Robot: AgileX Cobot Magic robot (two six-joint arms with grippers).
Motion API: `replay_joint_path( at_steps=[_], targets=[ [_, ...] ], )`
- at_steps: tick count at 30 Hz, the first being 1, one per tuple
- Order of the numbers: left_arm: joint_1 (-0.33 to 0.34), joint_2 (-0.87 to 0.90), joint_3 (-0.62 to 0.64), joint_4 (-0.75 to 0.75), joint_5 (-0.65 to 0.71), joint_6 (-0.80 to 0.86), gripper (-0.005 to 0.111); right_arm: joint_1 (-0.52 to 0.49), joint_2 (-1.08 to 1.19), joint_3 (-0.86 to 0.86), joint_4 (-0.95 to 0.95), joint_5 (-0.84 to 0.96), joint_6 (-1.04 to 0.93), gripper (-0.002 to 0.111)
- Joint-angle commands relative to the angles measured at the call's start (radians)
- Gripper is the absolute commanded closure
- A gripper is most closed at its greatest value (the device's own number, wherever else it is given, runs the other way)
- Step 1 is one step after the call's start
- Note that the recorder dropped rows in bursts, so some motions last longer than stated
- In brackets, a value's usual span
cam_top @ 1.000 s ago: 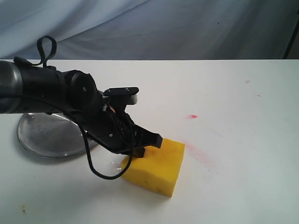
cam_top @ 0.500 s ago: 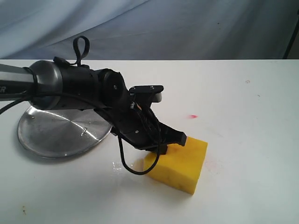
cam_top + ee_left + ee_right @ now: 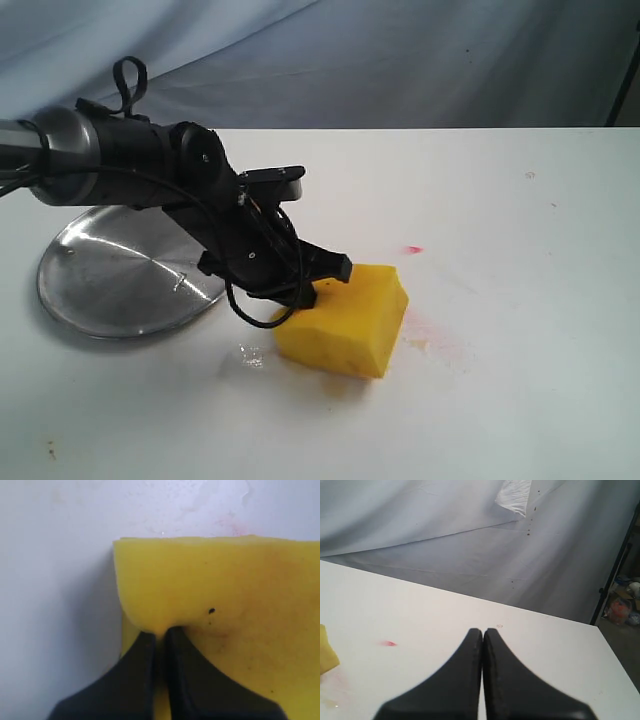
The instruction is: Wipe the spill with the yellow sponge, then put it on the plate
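My left gripper (image 3: 320,285) is shut on the near-left edge of the yellow sponge (image 3: 345,320), which rests on the white table. In the left wrist view the gripper (image 3: 160,632) pinches the foam so it bulges around the fingertips. A small tan trace of the spill (image 3: 418,344) lies just right of the sponge, and wet droplets (image 3: 250,355) glisten to its left. The silver plate (image 3: 110,275) sits at the left, behind the arm. My right gripper (image 3: 482,631) is shut on nothing, hovering over the table's right side, out of the exterior view.
A pink-red smear (image 3: 440,335) spreads right of the sponge and a red dot (image 3: 413,249) lies farther back. The sponge's corner (image 3: 326,655) shows in the right wrist view. A grey cloth backdrop hangs behind the table.
The left gripper dragged the sponge right across the table, then back left a little. The arm swung, uncovering more of the plate. The right gripper shows no change.
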Motion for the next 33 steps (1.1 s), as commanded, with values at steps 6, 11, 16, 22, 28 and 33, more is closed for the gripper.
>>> replay_joint_path(
  at_steps=[6,11,16,22,28,33],
  targets=[
    [-0.006,-0.074,0.137,0.073,0.009,-0.005,0.1,-0.001,-0.004,0.004,-0.01,-0.007,0.001,0.108],
    [-0.035,-0.157,0.217,0.078,-0.03,-0.023,0.1,-0.001,-0.004,0.004,-0.01,-0.007,0.001,0.108],
    [-0.094,-0.188,0.218,0.078,-0.042,-0.024,0.1,-0.001,-0.004,0.004,-0.01,-0.007,0.001,0.108],
    [-0.153,-0.155,0.165,0.073,-0.115,-0.031,0.1,-0.001,-0.004,0.004,-0.01,-0.007,0.001,0.108],
    [-0.173,-0.058,0.033,0.071,-0.104,-0.046,0.1,-0.001,-0.004,0.004,-0.01,-0.007,0.001,0.108],
    [-0.173,0.031,-0.095,0.051,-0.056,-0.046,0.1,-0.001,-0.004,0.004,-0.01,-0.007,0.001,0.108]
  ],
)
